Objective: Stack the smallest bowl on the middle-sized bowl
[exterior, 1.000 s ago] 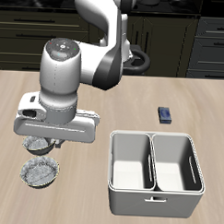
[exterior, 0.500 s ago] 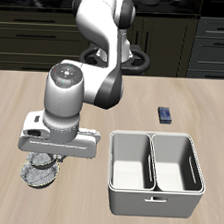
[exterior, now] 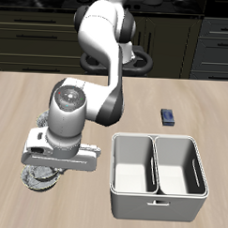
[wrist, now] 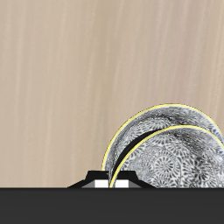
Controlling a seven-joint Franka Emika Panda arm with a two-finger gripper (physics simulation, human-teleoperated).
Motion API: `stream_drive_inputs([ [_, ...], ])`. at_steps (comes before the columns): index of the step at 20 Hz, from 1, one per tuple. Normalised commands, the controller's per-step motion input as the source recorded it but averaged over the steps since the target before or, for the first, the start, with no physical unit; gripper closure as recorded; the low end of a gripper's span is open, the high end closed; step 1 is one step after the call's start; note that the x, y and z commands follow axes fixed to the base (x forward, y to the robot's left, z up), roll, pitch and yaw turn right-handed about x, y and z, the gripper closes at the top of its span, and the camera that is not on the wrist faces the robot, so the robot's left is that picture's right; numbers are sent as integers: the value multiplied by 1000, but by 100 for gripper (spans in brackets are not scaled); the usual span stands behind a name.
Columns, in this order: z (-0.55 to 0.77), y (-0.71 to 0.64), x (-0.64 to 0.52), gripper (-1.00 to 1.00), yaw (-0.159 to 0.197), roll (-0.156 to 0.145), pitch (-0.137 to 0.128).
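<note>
Taking the two-compartment caddy (exterior: 160, 176) as landmark: a small block (exterior: 168, 116) lies behind it, farther back on the table (exterior: 182, 95); a fluted bowl (exterior: 35, 178) sits well apart beside it, under the robot arm (exterior: 73, 119).

Surface: pale beige wooden tabletop (wrist: 79, 79) with faint lengthwise grain, filling most of the wrist view.
Bowls: two round silvery-grey patterned bowl shapes overlap; the outer fluted bowl (wrist: 140, 131) shows a thin yellow-lit rim.
Inner bowl: a second silvery bowl rim (wrist: 179, 162) sits within the outer fluted bowl's outline, its arc just inside.
Gripper body: a dark band (wrist: 52, 206) borders the outer fluted bowl, with small pale pads pinching the inner bowl's rim.
</note>
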Motion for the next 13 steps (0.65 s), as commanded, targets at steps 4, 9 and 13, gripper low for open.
stream_drive_inputs([
  [4,-186,-21,-42,-100,-23,-9,75],
  [9,157,65,-55,-100,24,6,-24],
  [13,166,87,-63,-100,19,12,-29],
])
